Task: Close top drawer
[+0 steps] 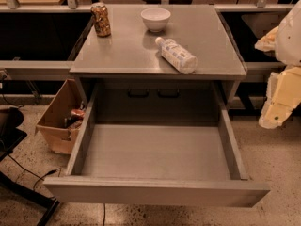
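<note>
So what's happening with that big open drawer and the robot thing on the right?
A robot is meant to close the top drawer, which stands pulled far out and is empty. Its gripper hangs at the right, off to the side of the drawer and not touching it. A can, a bowl and a bottle lying on its side sit on the cabinet top.

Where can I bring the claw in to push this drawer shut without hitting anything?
The claw hangs right of the top drawer; the floor there is bare, as is the drawer's inside. A cardboard box crowds the left. The can, bowl and bottle take the countertop, leaving its front-left free.
</note>
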Robot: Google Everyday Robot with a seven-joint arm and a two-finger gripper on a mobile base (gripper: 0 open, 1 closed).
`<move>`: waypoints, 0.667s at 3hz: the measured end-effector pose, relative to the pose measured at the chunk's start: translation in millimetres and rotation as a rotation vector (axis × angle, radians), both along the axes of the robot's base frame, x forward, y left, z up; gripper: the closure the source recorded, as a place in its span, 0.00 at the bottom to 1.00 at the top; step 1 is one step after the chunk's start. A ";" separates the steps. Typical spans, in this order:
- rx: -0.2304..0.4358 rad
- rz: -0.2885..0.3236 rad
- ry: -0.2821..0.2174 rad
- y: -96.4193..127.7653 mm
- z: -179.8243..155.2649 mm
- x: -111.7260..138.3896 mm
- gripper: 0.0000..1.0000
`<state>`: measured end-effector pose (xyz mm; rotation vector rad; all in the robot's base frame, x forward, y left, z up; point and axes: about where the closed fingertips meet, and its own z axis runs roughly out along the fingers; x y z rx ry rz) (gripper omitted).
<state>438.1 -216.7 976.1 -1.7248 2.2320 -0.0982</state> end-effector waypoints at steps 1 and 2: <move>0.000 0.000 0.000 0.0 0.0 0.0 0.00; -0.006 -0.010 0.020 1.5 -25.5 -13.8 0.19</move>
